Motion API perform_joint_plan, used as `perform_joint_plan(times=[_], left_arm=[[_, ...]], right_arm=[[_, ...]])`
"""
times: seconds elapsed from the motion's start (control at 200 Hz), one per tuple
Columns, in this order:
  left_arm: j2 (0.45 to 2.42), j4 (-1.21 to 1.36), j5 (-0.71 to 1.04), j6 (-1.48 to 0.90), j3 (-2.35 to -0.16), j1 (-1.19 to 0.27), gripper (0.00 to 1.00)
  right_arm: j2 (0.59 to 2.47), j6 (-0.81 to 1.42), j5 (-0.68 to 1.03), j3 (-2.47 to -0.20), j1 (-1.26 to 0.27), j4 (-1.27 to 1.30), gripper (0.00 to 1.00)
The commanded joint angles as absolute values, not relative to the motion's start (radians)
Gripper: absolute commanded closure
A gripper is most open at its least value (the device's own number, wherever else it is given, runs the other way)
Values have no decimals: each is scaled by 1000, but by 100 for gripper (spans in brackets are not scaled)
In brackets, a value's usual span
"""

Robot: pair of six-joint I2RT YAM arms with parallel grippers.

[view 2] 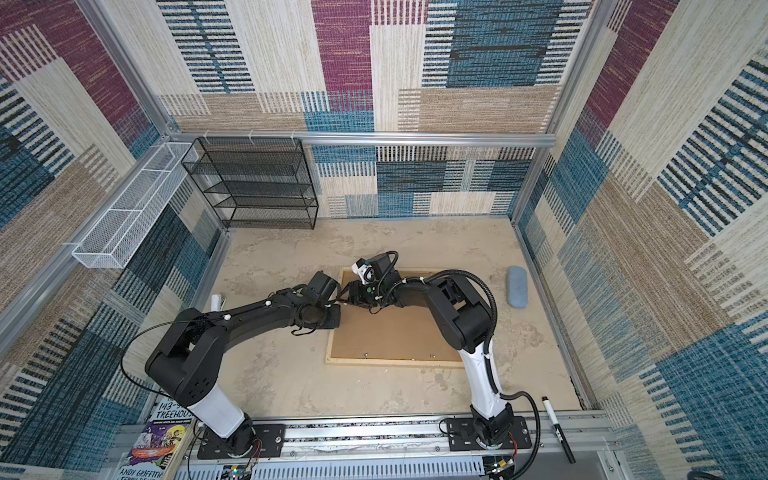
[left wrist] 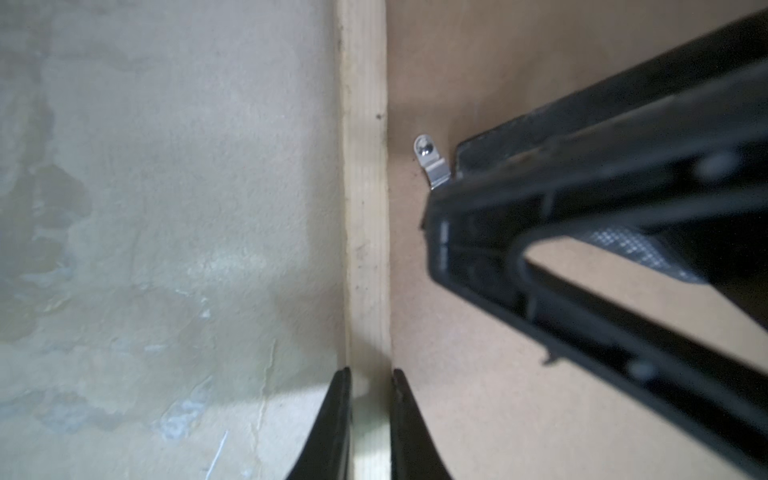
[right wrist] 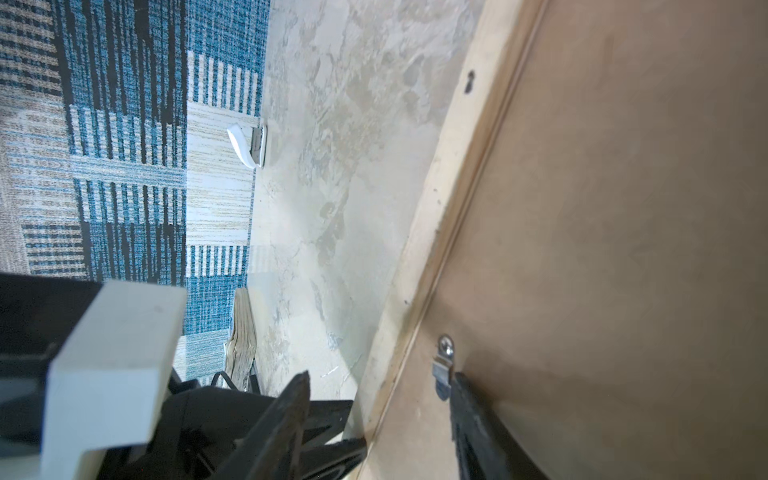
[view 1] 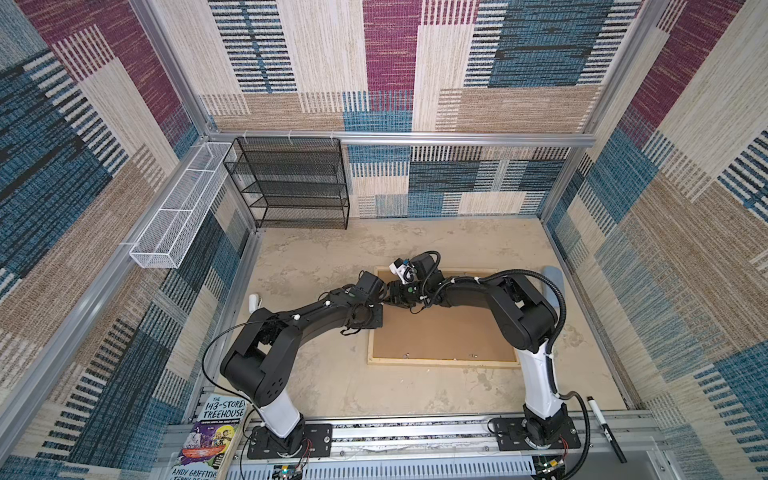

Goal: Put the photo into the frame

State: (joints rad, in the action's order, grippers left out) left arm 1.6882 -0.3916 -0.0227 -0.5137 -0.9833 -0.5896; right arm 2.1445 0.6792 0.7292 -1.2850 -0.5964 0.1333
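The left gripper (left wrist: 370, 376) clamps the rail of the frame (left wrist: 363, 208), while the right gripper (right wrist: 380, 380) has its fingers apart, one touching a metal clip (right wrist: 443, 362).

Frame (view 1: 442, 362) lies back-up on the table (view 1: 324, 374), brown backing (view 1: 440, 332) showing; left arm (view 1: 316, 311) and right arm (view 1: 469, 299) meet over its left rail.

My top views are bright and even, walls (view 1: 104, 166) bowing at the edges, shadows on the table (view 1: 332, 374) faint. In its wrist view the left tool (left wrist: 370, 374) blurs close up.
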Motion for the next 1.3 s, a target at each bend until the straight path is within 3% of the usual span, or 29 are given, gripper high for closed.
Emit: perform_joint_plan(times=[0.0,0.676,1.297], left_arm=[[1693,-389,16,-492,-972,-599,91],[1671,-335,56,-510,-943,-632,93],[1672,-295,101,-510,-920,-637,97]], right_arm=[[2185,741,774,-1295,-607,131,43],[2174,1265,648,-1007,-615,663,42],[2206,1451,524,-981,-634,734,41]])
